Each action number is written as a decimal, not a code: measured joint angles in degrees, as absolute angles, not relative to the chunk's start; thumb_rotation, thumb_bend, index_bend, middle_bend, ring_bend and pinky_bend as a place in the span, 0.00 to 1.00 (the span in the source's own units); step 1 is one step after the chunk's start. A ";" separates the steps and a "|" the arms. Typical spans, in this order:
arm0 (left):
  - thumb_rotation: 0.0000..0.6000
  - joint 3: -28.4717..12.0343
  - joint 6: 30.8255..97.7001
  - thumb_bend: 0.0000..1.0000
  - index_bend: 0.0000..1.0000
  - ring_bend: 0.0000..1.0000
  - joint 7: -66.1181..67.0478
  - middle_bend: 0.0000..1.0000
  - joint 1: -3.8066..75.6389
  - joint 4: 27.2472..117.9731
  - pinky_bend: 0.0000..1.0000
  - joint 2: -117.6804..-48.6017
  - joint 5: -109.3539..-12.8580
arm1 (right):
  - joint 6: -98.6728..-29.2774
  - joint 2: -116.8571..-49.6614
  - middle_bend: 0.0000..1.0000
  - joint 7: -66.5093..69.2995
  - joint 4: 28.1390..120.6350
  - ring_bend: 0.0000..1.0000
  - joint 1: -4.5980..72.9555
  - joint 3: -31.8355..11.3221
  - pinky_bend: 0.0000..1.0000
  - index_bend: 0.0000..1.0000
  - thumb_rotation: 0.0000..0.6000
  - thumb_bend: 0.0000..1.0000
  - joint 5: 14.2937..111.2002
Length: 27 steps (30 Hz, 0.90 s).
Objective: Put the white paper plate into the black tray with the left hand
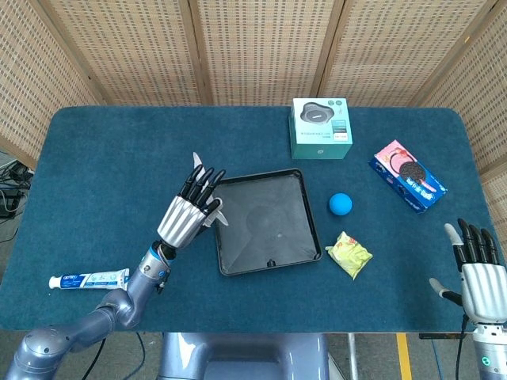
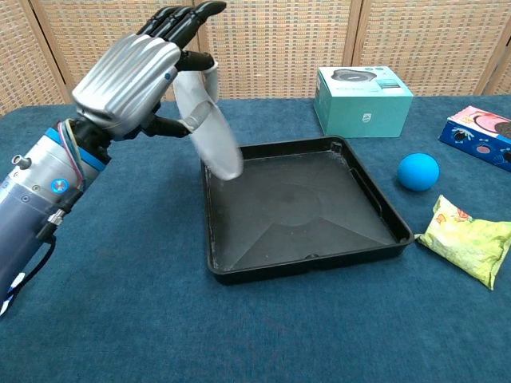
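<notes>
While left hand point(image 2: 132, 76) pinches white paper plate point(image 2: 209, 134) between thumb and fingers, most of the plate is hidden behind it in head view; only a thin sliver shows at the fingertips. Chest view shows the plate tilted steeply, nearly on edge, raised off the table, lower edge over the left rim of black tray point(image 2: 319, 239). Contact with the rim: can't tell. Right hand point(image 1: 479, 273) sits at the table's near right corner, fingers spread, holding nothing, cut off by the frame bottom and missing from chest view.
</notes>
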<state>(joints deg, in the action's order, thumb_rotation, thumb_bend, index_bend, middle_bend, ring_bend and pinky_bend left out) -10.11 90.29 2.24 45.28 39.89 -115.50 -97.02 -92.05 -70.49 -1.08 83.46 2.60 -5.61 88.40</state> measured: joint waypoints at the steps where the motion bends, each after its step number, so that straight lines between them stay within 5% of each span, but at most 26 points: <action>1: 1.00 -10.32 90.30 0.57 0.80 0.00 2.03 0.00 45.85 39.47 0.00 -116.02 -97.00 | -91.94 -70.45 0.00 -0.82 83.26 0.00 2.61 -5.74 0.00 0.06 1.00 0.15 88.15; 27: 1.00 -8.62 85.59 0.57 0.80 0.00 -3.31 0.00 52.26 26.49 0.00 -126.40 -95.70 | -89.84 -70.77 0.00 0.97 80.91 0.00 2.94 -6.89 0.00 0.06 1.00 0.15 84.84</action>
<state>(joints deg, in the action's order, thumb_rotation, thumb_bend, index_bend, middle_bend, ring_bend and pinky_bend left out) -8.62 85.59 -3.31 52.26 26.49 -126.40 -95.70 -89.84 -70.77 0.97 80.91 2.94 -6.89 84.84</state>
